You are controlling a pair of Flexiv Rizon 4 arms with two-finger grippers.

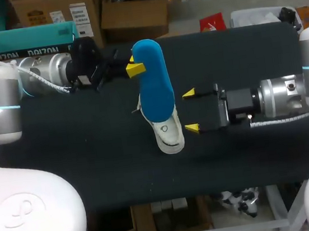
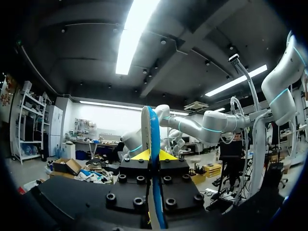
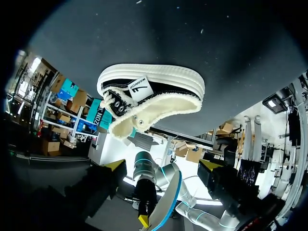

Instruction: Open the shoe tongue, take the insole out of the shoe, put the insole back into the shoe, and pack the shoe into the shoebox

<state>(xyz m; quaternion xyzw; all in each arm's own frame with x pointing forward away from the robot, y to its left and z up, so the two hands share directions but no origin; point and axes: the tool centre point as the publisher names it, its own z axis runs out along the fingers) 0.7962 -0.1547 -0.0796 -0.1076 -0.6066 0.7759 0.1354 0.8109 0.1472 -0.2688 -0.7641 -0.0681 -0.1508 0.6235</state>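
Left gripper (image 1: 135,68) is clamped on the blue insole (image 1: 155,81) near its far end. The left wrist view shows the insole edge-on between the tips. The insole hangs over the shoe (image 1: 168,135), which sits at the centre of the table (image 1: 92,157). It looks clear of the shoe, so we judge it's held high to line up for re-insertion. Right gripper (image 1: 190,111) is at the shoe's 3 o'clock, fingers spread and touching nothing, probably placed to steady the shoe. Shoebox (image 1: 21,40) sits at 10 o'clock.

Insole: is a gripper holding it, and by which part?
The left gripper pinches the blue insole across its faces near the end away from the shoe. The right gripper is open, holding nothing.
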